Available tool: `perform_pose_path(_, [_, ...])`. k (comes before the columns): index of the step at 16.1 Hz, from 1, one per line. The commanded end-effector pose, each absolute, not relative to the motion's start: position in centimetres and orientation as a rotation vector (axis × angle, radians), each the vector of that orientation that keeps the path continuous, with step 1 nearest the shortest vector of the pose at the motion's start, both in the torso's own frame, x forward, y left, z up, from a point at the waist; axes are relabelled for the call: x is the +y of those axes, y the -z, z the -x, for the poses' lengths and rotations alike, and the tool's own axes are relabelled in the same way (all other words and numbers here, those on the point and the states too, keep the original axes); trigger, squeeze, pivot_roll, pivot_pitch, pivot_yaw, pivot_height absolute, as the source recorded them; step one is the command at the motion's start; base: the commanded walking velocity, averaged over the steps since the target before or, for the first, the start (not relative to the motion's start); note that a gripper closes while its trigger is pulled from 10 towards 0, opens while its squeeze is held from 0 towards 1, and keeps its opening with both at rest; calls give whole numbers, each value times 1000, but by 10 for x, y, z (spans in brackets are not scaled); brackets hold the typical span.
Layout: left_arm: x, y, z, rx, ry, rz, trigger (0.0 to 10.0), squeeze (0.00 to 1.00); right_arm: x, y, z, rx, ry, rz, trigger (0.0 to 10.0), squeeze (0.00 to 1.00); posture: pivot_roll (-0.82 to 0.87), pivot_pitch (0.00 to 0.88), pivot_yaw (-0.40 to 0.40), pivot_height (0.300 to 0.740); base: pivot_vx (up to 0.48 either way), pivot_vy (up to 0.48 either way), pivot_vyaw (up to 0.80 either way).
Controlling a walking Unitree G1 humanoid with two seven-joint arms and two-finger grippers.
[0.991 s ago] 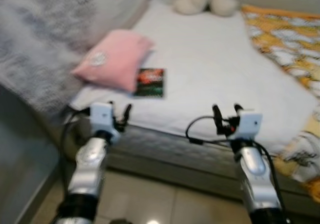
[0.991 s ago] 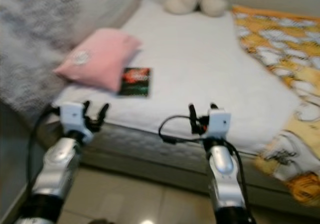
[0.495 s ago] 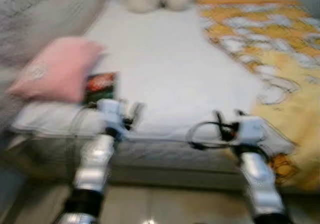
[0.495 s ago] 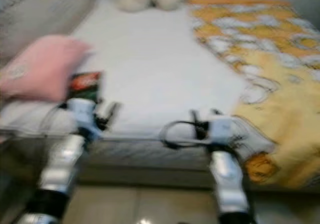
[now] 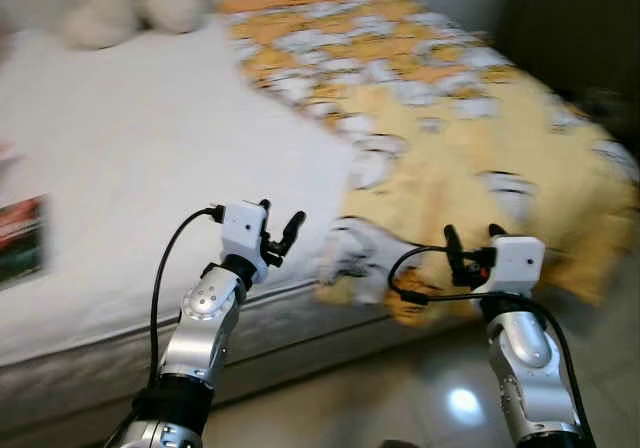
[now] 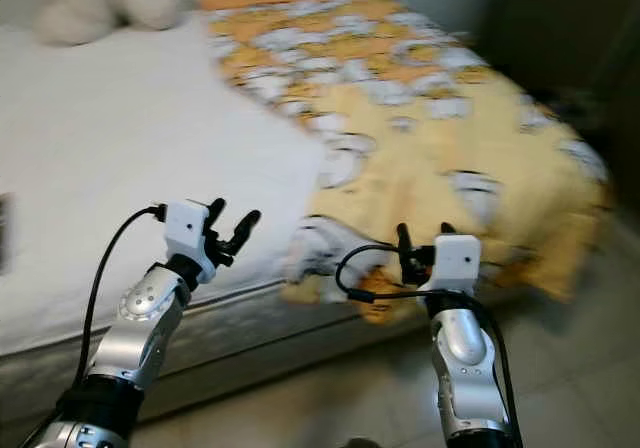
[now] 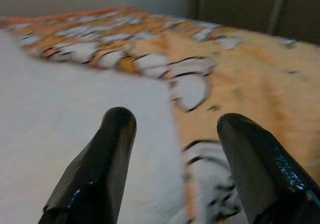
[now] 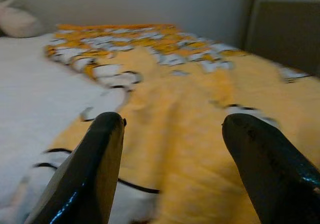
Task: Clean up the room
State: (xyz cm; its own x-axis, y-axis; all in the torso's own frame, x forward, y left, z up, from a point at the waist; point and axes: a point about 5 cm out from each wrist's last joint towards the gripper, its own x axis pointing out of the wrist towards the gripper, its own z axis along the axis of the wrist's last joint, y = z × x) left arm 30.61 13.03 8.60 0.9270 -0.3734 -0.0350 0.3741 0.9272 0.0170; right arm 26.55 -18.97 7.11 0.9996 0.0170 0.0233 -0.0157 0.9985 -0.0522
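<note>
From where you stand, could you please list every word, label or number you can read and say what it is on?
None can be read.
The dark red-and-green printed item at the left edge of the white mattress: too blurred to read.
The yellow blanket: white cartoon shapes with black outlines, no lettering I can make out.
The end effector housings: no visible labels.

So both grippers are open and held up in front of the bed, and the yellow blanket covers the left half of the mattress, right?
Not quite. The yellow blanket covers the right half of the mattress; the left half is bare white sheet. The left eye view shows this. The rest holds: the left gripper and right gripper are both open, jaws apart, held up in front of the bed.
</note>
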Motion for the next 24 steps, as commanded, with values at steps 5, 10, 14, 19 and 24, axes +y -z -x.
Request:
perform_pose_path(5, [156,-75,-309,104,260,-103,10000,0,-182,-68,-260,-11,-36,46,10000,0,-98,0,45,740,0,0,-563])
perform_pose_path(10, [161,-76,-311,101,200,-56,10000,1000,-185,-68,-261,6,-24,53,10000,0,-102,0,37,740,0,0,0])
perform_pose_path(14, [166,-67,-311,161,132,-22,10000,1000,-184,-69,-260,12,-37,44,10000,0,-101,0,27,740,0,0,0])
perform_pose_path(19, [148,-52,-321,272,242,-10,10000,1000,-172,-73,-250,11,-124,32,10000,0,-153,15,20,740,0,0,0])
perform_pose_path(24, [139,-61,-328,221,300,-30,10000,0,-174,-69,-230,44,-128,60,10000,0,-185,34,44,740,88,0,0])
